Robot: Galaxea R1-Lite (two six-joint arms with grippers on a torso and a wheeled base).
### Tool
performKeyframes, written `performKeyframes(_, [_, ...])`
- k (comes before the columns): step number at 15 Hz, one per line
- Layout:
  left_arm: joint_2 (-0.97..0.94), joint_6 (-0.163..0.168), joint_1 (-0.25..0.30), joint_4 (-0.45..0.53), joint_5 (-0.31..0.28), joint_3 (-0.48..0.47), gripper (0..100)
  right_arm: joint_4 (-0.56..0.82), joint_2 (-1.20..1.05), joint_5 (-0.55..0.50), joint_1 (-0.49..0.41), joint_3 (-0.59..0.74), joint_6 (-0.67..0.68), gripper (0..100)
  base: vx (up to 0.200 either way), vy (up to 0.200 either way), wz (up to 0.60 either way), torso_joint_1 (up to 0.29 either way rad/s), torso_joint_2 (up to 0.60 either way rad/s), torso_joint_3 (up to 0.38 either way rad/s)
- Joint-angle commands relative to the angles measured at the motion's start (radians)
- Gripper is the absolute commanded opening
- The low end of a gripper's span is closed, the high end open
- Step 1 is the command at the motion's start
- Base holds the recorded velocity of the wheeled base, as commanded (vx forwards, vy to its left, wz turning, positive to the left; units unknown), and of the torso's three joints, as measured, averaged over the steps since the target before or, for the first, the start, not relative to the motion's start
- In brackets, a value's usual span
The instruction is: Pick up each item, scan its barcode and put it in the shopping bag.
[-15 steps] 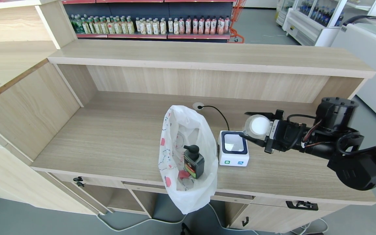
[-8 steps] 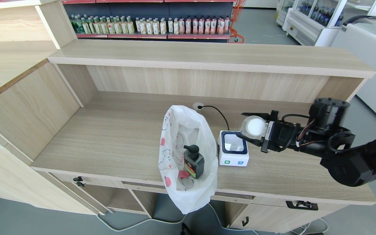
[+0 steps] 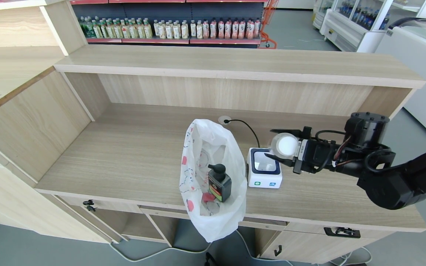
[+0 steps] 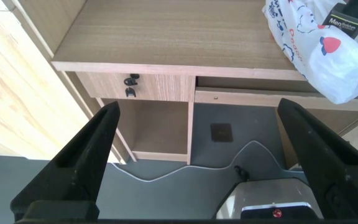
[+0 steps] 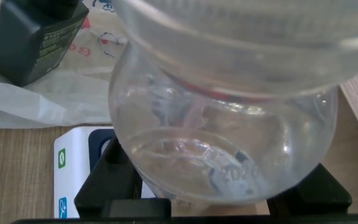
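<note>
My right gripper (image 3: pixel 280 145) is shut on a clear plastic bottle (image 3: pixel 286 145) with a pale lid, held level just above the right edge of the white barcode scanner (image 3: pixel 264 173). The right wrist view looks through the bottle (image 5: pixel 229 118) down at the scanner (image 5: pixel 82 171). A white shopping bag (image 3: pixel 213 177) with red prints stands open left of the scanner, with a black pump bottle (image 3: pixel 219 183) inside it. In the left wrist view my left gripper (image 4: pixel 197 162) hangs open below the counter's front edge, beside the bag (image 4: pixel 319 46).
The scanner's black cable (image 3: pixel 246 129) runs back to a hole in the counter (image 3: pixel 225 119). A raised wooden ledge (image 3: pixel 235 62) borders the back and a side panel (image 3: pixel 31 122) the left. Drawers with black handles (image 3: pixel 341 232) sit under the front edge.
My right gripper has carried the clear bottle leftward, from right of the scanner to over its right edge.
</note>
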Motion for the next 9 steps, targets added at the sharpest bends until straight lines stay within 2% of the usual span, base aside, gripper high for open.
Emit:
performKeyframes(1, [0.000,0.000,0.000,0.000,0.000,0.000,100,-0.001,0.020,0.013,-0.001,-0.017,0.000,0,0.000,0.000,0.00,0.000,0.00,0.000])
performKeyframes(9, [0.000,0.000,0.000,-0.001,0.000,0.000,100,-0.001,0.063,0.087,-0.015,-0.052,-0.034,0,0.000,0.000,0.00,0.000,0.00,0.000])
